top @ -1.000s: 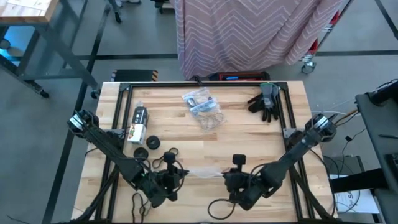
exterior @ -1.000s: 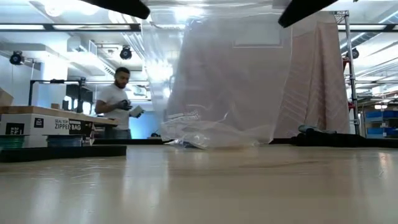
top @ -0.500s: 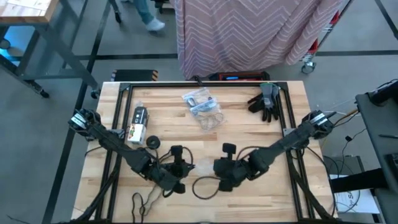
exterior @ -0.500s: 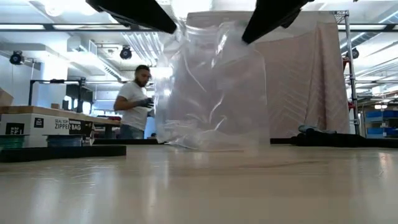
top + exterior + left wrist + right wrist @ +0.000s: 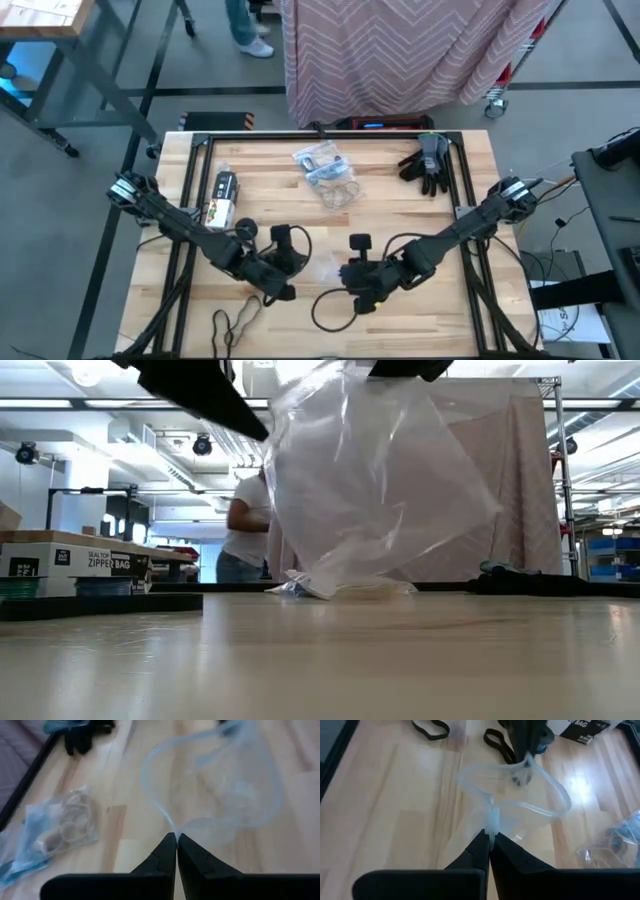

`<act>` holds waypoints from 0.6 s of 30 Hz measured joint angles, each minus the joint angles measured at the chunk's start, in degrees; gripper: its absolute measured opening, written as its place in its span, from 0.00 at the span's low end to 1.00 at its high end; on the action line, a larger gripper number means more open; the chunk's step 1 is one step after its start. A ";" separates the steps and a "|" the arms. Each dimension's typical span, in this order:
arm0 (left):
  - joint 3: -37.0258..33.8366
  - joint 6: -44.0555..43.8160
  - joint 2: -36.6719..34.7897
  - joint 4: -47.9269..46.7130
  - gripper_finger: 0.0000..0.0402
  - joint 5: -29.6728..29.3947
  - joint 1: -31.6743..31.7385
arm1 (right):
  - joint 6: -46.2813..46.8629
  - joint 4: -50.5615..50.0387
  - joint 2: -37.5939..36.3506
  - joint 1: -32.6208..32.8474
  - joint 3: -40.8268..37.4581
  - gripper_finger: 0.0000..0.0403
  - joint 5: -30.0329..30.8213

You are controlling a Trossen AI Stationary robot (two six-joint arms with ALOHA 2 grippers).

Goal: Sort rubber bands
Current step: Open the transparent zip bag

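Observation:
A clear plastic bag [image 5: 322,268] hangs between my two grippers over the table's near middle, its mouth [image 5: 520,795] bowed open in a loop. My left gripper [image 5: 300,266] and my right gripper [image 5: 345,272] are each shut on opposite sides of that mouth. Dark rubber bands [image 5: 236,322] lie flat on the wood by the near edge, and two black ones [image 5: 498,744] show past the left gripper. Tan rubber bands [image 5: 70,817] lie inside crinkly bags at the far middle. My left gripper pinches the bag's mouth rim [image 5: 173,829] between its two shut fingers, slanting down from the table's left. The bag [image 5: 370,490] hangs below; whether its lower end touches the table I cannot tell. My right gripper pinches the opposite rim [image 5: 493,819] between its shut fingers, slanting down from the table's right. The rim loops slack from there across to the left gripper [image 5: 525,750].
A pile of clear bags [image 5: 326,170] lies at the far middle, dark gloves [image 5: 428,165] at the far right, a zipper-bag box [image 5: 220,200] and small black round parts [image 5: 245,231] at the left. A person [image 5: 250,525] stands beyond the table.
Both grippers have moved toward each other and toward the far edge, both staying shut. The bag, drawn flat between them before, has slackened along its top; its mouth has bowed open and it hangs higher.

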 joint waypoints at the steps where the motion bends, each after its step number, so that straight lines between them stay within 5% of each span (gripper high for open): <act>1: 0.01 0.00 -0.24 0.44 0.00 0.77 -0.08 | 0.02 -0.08 0.04 0.00 0.00 0.00 0.00; 7: 0.01 0.04 -0.51 3.11 0.00 9.15 -0.22 | 0.02 -0.27 0.13 -0.34 0.00 0.00 4.00; 18: 0.01 7.31 3.45 16.67 0.01 6.96 1.69 | 1.42 -0.45 0.17 -1.61 -1.25 0.00 1.49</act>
